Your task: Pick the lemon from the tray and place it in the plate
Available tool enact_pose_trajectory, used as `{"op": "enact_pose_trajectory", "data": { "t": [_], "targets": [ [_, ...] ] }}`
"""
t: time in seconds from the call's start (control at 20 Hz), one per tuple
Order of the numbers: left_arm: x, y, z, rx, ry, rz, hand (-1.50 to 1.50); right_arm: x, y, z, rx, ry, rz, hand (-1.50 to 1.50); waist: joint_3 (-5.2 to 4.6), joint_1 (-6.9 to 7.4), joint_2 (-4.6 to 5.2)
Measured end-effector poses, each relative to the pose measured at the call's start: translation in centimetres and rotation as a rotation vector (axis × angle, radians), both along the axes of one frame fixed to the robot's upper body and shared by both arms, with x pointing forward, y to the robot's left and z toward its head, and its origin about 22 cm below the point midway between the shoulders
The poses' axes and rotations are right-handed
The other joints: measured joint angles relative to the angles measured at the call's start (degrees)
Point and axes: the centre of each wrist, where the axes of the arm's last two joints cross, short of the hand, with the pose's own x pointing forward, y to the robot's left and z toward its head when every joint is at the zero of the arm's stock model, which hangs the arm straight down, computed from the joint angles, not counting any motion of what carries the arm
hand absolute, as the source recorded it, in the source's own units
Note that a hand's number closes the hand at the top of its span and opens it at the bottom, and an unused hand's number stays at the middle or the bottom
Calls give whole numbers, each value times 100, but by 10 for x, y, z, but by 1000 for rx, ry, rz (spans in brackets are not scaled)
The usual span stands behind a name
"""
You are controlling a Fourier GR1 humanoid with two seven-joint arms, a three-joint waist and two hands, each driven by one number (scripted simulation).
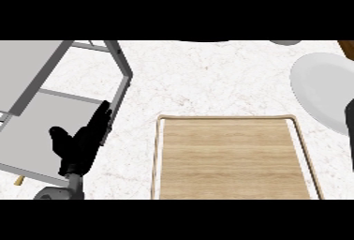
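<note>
Wooden tray (235,159) on bench (207,75), white plate (321,89) at right; left hand (81,143) open, fingers straight; right hand's state indiscernible.

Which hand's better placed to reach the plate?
Right, likely: the right hand shows at the plate, far right. The left hand rests open left of the tray. No lemon in view.

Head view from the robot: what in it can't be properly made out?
- Lemon: shows nowhere in the head view.
- Light wooden rectangular tray: near end cut off by the lower edge.
- Round white plate: partly cut off by the right edge.
- Black right hand: only a sliver at the right edge; whatever it may hold lies outside the view.
</note>
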Motion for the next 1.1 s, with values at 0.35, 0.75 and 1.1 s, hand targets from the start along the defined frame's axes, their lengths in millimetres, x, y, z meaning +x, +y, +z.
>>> {"op": "enact_pose_trajectory", "data": {
  "t": [0.35,0.75,1.1],
  "targets": [
    [-2,-2,-2,1,7,16,0,-14,-23,-22,104,-49,-89,-150,3,-54,-41],
    [-3,0,-5,-5,2,14,0,-21,-31,-58,406,-64,-132,-150,25,-69,-49],
    [-2,-1,-4,-8,15,17,0,-18,-26,-58,334,-182,-23,-150,32,-91,-67]
  ]
}}
